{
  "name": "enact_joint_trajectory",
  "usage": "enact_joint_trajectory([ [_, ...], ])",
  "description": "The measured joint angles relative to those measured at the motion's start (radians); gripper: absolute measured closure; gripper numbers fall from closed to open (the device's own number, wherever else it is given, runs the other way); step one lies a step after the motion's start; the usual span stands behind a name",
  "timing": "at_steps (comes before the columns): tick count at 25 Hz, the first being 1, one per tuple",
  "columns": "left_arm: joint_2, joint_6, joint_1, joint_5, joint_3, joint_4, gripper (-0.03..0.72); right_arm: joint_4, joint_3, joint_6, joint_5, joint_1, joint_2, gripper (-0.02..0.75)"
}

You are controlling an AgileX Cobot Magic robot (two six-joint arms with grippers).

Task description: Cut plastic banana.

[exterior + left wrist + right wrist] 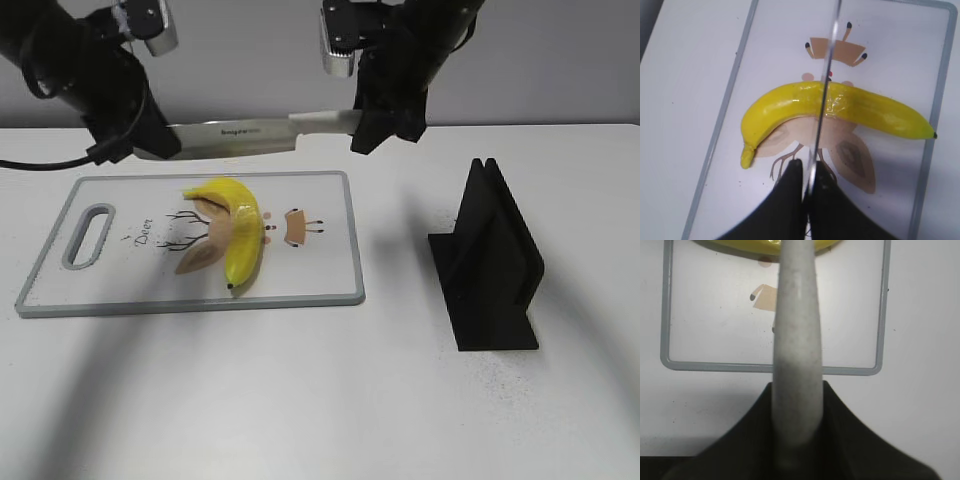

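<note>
A yellow plastic banana (240, 232) lies whole on a white cutting board (320, 280) with a deer drawing. A knife (235, 137) hangs level above the board's far edge, held at both ends. My left gripper (150, 140) is shut on the blade tip; in the left wrist view the blade (824, 85) runs edge-on over the banana's middle (790, 102) between the jaws (809, 172). My right gripper (375, 125) is shut on the grey handle (796, 355), seen in the right wrist view above the board's end (740, 365).
A black knife stand (492, 262) stands on the white table to the right of the board. The board has a handle slot (88, 235) at its left end. A black cable (40, 163) lies at the far left.
</note>
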Motion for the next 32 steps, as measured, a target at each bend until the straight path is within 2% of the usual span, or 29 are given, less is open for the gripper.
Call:
enact_joint_trajectory([
  [5, -0.023, -0.002, 0.0, 0.011, 0.0, -0.003, 0.669, 0.0, -0.001, 0.0, 0.004, 0.0, -0.02, 0.576],
  [7, -0.023, -0.007, 0.0, 0.007, 0.0, -0.01, 0.629, 0.0, -0.001, 0.002, 0.008, 0.0, -0.02, 0.576],
  [9, -0.025, -0.015, 0.0, -0.003, 0.0, -0.025, 0.535, 0.003, -0.001, 0.012, 0.011, 0.0, -0.02, 0.576],
  [14, -0.028, -0.064, 0.0, -0.04, 0.0, -0.049, 0.151, 0.003, -0.001, 0.024, 0.012, 0.0, -0.02, 0.576],
  [15, -0.029, -0.092, 0.0, -0.063, 0.0, -0.05, 0.107, 0.003, -0.001, 0.024, 0.012, 0.0, -0.02, 0.576],
  [18, -0.042, -0.188, 0.001, -0.114, 0.0, -0.052, 0.057, 0.003, -0.001, 0.03, 0.011, 0.0, -0.02, 0.576],
  [20, -0.062, -0.265, 0.001, -0.127, 0.0, -0.05, 0.048, 0.004, -0.001, 0.038, 0.007, 0.0, -0.02, 0.576],
  [22, -0.088, -0.395, 0.001, -0.158, 0.0, -0.02, 0.048, 0.002, -0.001, 0.056, 0.012, 0.0, -0.02, 0.576],
  [25, -0.127, -0.639, 0.007, -0.168, -0.014, 0.106, 0.049, -0.001, 0.0, 0.119, 0.014, 0.0, -0.027, 0.576],
  [29, -0.14, -0.965, 0.049, -0.047, -0.098, 0.285, 0.055, -0.001, 0.0, 0.196, 0.015, 0.0, -0.075, 0.577],
  [32, -0.142, -1.144, 0.099, 0.1, -0.173, 0.361, 0.069, -0.004, 0.0, 0.331, 0.016, 0.0, -0.112, 0.577],
])
